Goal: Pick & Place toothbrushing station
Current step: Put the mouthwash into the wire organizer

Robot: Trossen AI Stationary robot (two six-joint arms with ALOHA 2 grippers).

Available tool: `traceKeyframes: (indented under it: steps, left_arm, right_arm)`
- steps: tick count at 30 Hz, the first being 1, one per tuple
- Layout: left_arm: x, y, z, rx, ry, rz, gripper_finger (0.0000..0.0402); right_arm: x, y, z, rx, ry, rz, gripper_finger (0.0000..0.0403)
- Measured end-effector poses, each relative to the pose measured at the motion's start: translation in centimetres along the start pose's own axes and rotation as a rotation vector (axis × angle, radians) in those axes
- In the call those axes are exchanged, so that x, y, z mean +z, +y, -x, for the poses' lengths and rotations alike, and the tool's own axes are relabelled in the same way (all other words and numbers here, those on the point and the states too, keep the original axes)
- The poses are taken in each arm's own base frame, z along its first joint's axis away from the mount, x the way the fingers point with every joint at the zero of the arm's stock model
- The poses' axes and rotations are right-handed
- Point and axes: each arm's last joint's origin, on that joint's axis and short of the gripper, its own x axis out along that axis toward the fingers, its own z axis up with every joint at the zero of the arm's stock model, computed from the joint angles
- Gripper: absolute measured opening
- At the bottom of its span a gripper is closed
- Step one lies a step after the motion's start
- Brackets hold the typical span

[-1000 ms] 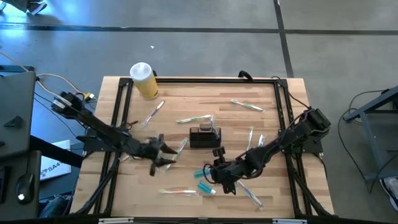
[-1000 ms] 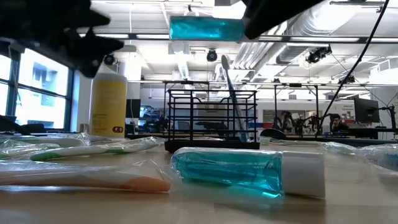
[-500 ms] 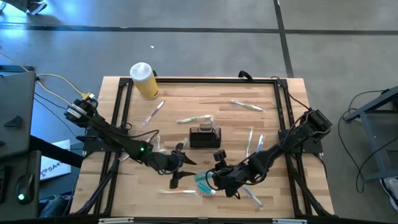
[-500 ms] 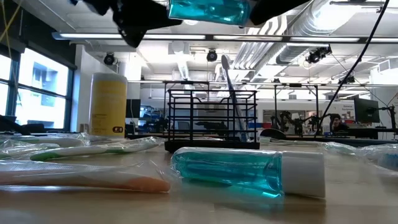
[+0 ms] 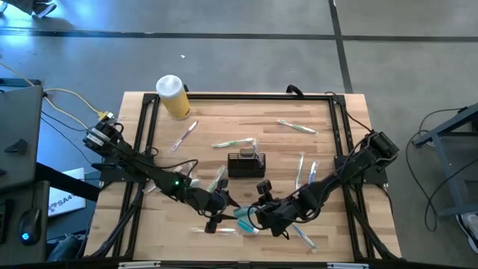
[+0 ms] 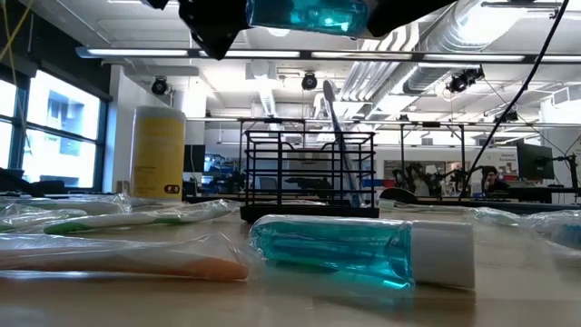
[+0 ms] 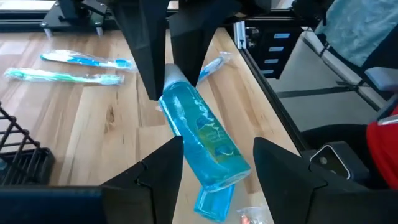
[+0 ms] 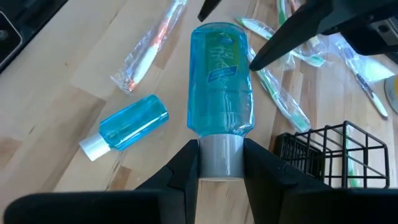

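The toothbrushing station, a black wire caddy [image 5: 245,164] [image 6: 309,173], stands on the wooden table with a toothbrush [image 6: 338,136] upright in it. In front of it, near the table's front edge, my right gripper [image 8: 221,149] [image 5: 259,213] is shut on a clear blue bottle [image 8: 219,81] [image 6: 304,14] held above the table. My left gripper [image 7: 217,143] [image 5: 220,209] is open. Its two fingers stand on either side of that bottle's base end. A second blue bottle [image 8: 127,127] [image 6: 363,250] lies on its side on the table below. My right gripper pinches the bottle's grey cap [image 8: 219,163] between its two fingers. It comes slanting down from the table's right. The bottle runs on in line with the fingers toward the left gripper, roughly level and clear of the table. My left gripper: I cannot tell whether its fingers [image 7: 165,168] touch the bottle.
Wrapped toothbrushes lie scattered over the table [image 5: 233,142] [image 5: 297,127] [image 5: 184,134] [image 5: 216,230]. A yellow jar with a white lid [image 5: 173,97] stands at the far left corner. Black frame rails [image 5: 146,142] run along the table's edges.
My left gripper has swung toward the table's right and near edge. It has come up to the blue bottle, so that its open fingers now stand around the base end. The bottle stays in the air on the right gripper.
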Motion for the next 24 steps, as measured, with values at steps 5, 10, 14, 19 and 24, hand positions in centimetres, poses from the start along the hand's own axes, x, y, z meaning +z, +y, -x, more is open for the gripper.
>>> traceKeyframes:
  steps: [5, 10, 14, 19, 24]
  left_arm:
    - [0.0, 0.0, 0.0, 0.015, -0.002, 0.002, 0.0189]
    - [-0.4, 0.2, -0.4, 0.075, 0.000, 0.025, 0.0189]
    - [-0.7, 0.3, -0.6, 0.098, 0.006, 0.021, 0.0189]
    - [-0.8, 0.2, -0.7, 0.091, 0.011, 0.014, 0.0189]
    - [-0.5, 1.6, -1.0, 0.001, 0.035, 0.056, 0.0189]
  right_arm:
    - [0.0, 0.0, 0.0, -0.005, 0.000, 0.000, 0.0089]
    - [0.0, 0.0, 0.0, -0.006, 0.001, 0.022, 0.0089]
    - [0.0, 0.0, -0.1, -0.007, 0.003, 0.022, 0.0089]
    - [0.0, 0.0, -0.1, -0.007, 0.000, 0.027, 0.0089]
    - [0.0, 0.0, -0.1, -0.007, -0.005, 0.053, 0.0089]
